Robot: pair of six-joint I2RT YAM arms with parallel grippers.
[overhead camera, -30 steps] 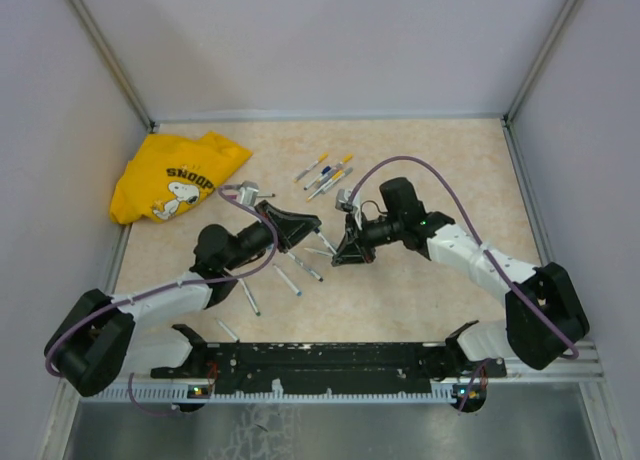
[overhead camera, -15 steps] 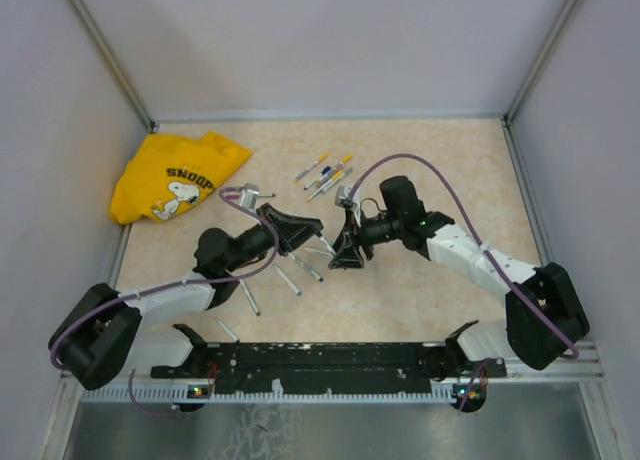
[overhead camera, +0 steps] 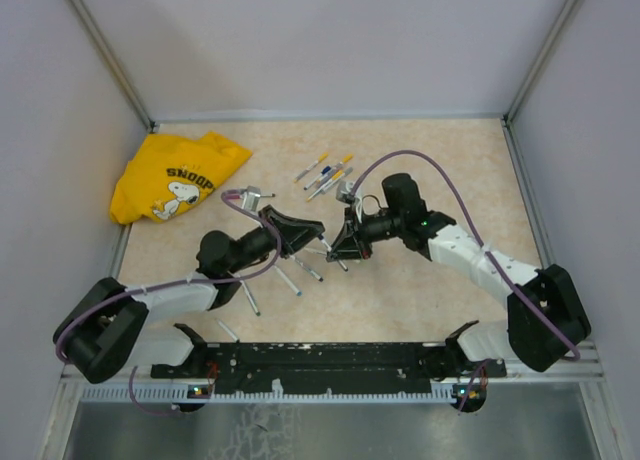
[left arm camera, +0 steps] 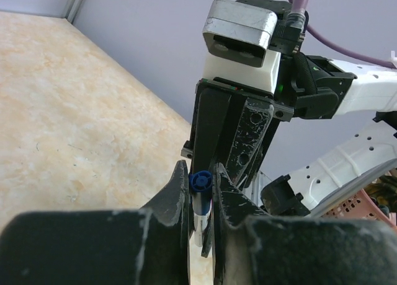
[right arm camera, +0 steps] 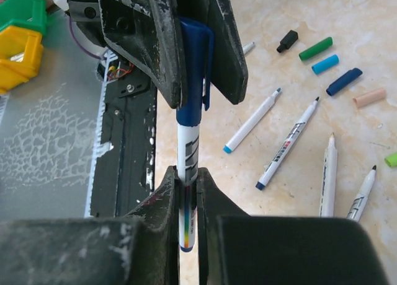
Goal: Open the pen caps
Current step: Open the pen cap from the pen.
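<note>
I have the left claw (left arm camera: 200, 186) clamped on the blue clipped plastic cap (right arm camera: 195, 68) and the right claw (right arm camera: 188, 184) on its white barrel (right arm camera: 188, 145), opposed for a straight pull.

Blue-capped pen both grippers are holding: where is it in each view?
Top external: too small to make out, centre, where left gripper meets right gripper.
Left wrist: blue-capped pen lower centre, between own fingers.
Right wrist: centre-left, upright, blue cap on top.
Shared landmark: left gripper clamped on the cap end.
</note>
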